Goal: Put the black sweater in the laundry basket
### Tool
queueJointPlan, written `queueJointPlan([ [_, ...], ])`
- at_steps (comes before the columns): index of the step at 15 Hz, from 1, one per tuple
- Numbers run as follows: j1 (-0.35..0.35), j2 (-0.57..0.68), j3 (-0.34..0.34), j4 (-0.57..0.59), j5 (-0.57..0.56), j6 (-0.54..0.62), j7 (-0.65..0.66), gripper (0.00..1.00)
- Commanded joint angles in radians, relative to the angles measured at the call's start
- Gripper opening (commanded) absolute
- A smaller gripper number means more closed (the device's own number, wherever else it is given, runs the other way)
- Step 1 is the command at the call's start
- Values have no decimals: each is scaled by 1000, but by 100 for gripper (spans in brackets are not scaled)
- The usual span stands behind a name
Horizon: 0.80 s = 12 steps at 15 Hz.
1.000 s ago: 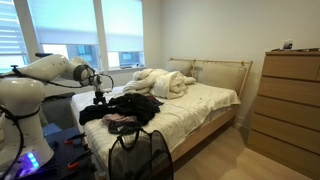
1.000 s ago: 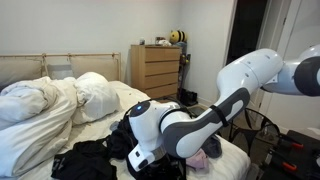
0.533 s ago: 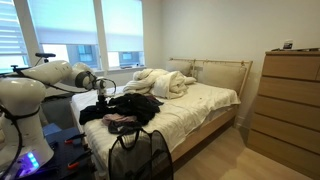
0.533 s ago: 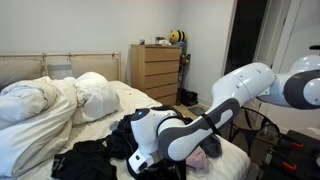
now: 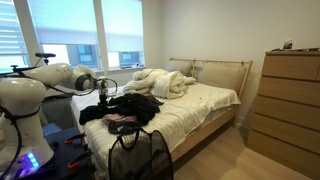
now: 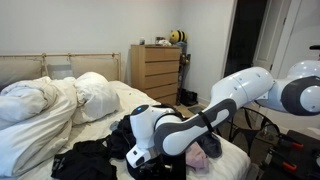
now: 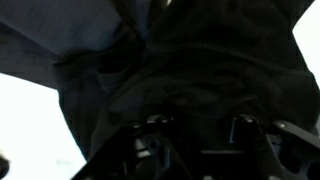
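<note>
The black sweater (image 5: 137,104) lies in a heap on the white bedsheet (image 5: 198,104), left of the middle. The pincer (image 7: 200,128) is half closed down in it, and still closing to grab it. The laundry basket (image 5: 145,153) waits at the bottom.

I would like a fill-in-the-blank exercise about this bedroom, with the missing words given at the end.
The black sweater lies on the ___, not in the laundry basket.
The crumpled duvet is ___.
The wooden dresser carries a ___ object on top.
Missing words: bed; white; yellow.
</note>
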Motion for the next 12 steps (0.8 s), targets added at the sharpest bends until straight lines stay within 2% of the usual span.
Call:
queueJointPlan([
  [1, -3, 17, 6, 54, 15, -36, -10, 20],
  [4, -2, 15, 6, 59, 15, -40, -4, 0],
  [6, 3, 9, 8, 67, 16, -58, -2, 0],
  [8, 40, 5, -28, 125, 41, -129, 1, 2],
  [12, 120, -30, -51, 222, 44, -327, 10, 2],
])
